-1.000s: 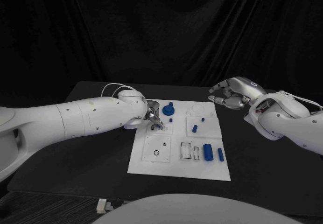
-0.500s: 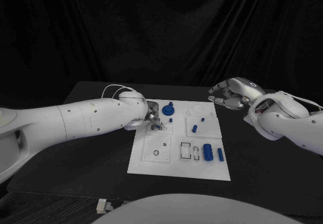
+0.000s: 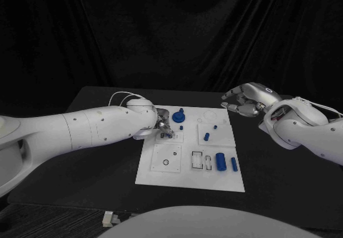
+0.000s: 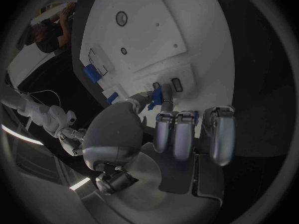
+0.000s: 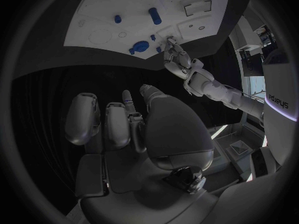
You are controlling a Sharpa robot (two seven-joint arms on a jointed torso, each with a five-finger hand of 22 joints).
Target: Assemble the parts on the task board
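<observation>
- Since a second ago, little has changed: the left hand (image 3: 163, 126) still pinches a small blue part (image 4: 157, 93) at the task board (image 3: 171, 176)'s far-left area.
- The right hand (image 3: 244, 99) stays raised beyond the board's far-right corner, fingers curled on nothing.
- I count seven blue parts elsewhere on the board (the round one (image 3: 178, 117) is largest).

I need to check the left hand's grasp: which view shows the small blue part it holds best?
The left wrist view: the small blue part sits pinched at the left hand's fingertips above the task board. The head view hides it behind the fingers; the right wrist view shows it too small to tell.
</observation>
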